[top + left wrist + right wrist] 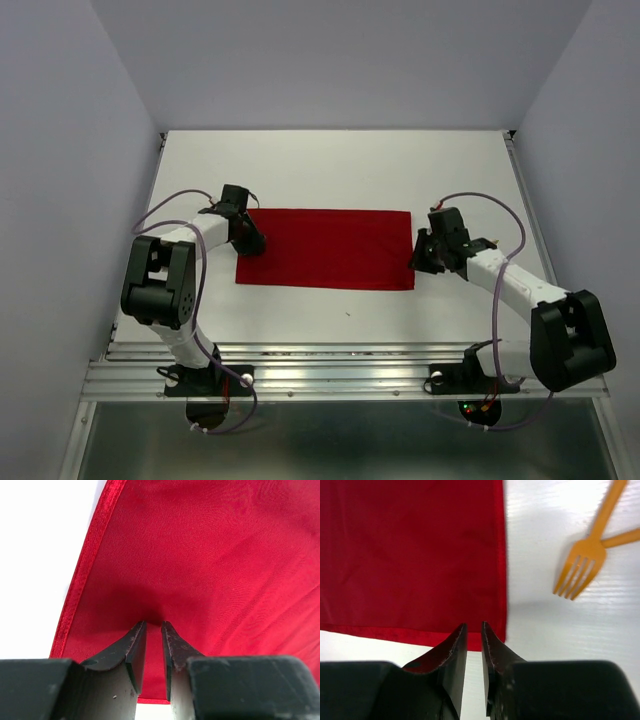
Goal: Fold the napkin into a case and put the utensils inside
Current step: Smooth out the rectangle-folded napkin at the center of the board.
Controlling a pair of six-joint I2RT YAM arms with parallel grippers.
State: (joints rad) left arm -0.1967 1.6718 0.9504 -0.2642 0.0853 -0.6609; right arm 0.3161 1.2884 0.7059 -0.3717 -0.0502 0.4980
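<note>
The red napkin (325,250) lies flat on the white table as one wide rectangle; no case is in view. My left gripper (250,243) is at its left edge. In the left wrist view its jaws (154,625) stand a narrow gap apart, tips down on the napkin (210,555), and the cloth shows flat through the gap. My right gripper (420,258) is at the right edge. In the right wrist view it (474,626) hangs narrowly open and empty over the napkin's (410,555) near corner. The utensils lie beside it: an orange fork (580,572) and an orange stick (622,537) crossing its handle.
The white table (330,160) has grey walls on three sides. A metal rail (340,365) runs along the near edge, where both arm bases sit. In the top view the right arm covers the utensils.
</note>
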